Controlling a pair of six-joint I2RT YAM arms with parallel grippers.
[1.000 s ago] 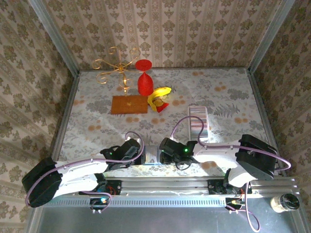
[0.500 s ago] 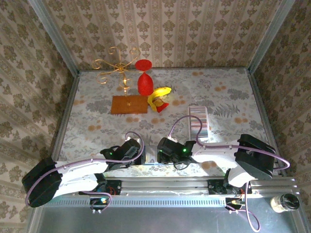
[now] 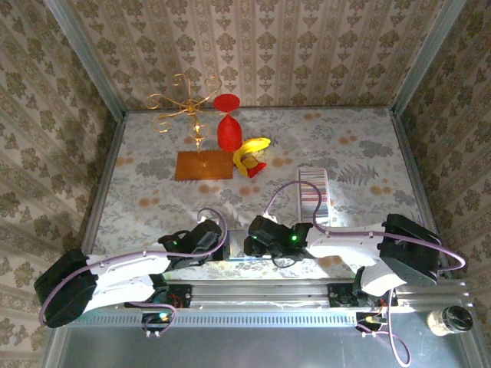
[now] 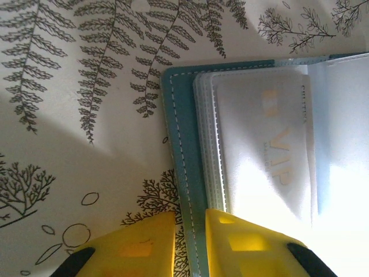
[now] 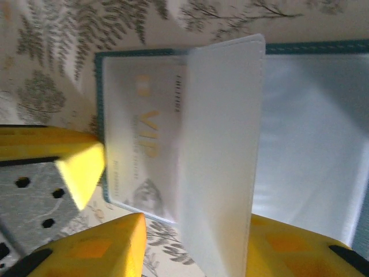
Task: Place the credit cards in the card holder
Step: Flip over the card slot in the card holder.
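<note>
At near edge of table (image 3: 138, 192), left gripper (image 4: 189, 218): jaws nearly together astride teal card holder (image 4: 177, 127) edge, grip unclear | VIP card (image 4: 271, 144) sleeved inside | right gripper (image 5: 196, 222): shifted left, jaws spread around lifted clear sleeve (image 5: 222, 127) | likely exposing next pocket

Yellow fingers (image 4: 144, 245) of the left hand (image 4: 190, 234) flank the teal, white-stitched cover of the card holder (image 4: 176, 127). Its frosted clear sleeves veil a pale credit card (image 4: 271, 156) lettered "VIP" in gold. The right hand (image 5: 196, 254) shows the same yellow. The cream surface (image 4: 86, 144) carries dark fern and twig prints. Beyond stand a pink-and-white striped tray (image 3: 313, 190), a red goblet shape (image 3: 225, 126), a yellow banana shape (image 3: 255, 146), a brown board (image 3: 203, 165), a gold wire stand (image 3: 184, 100) and beige damask walls (image 3: 307, 46).
</note>
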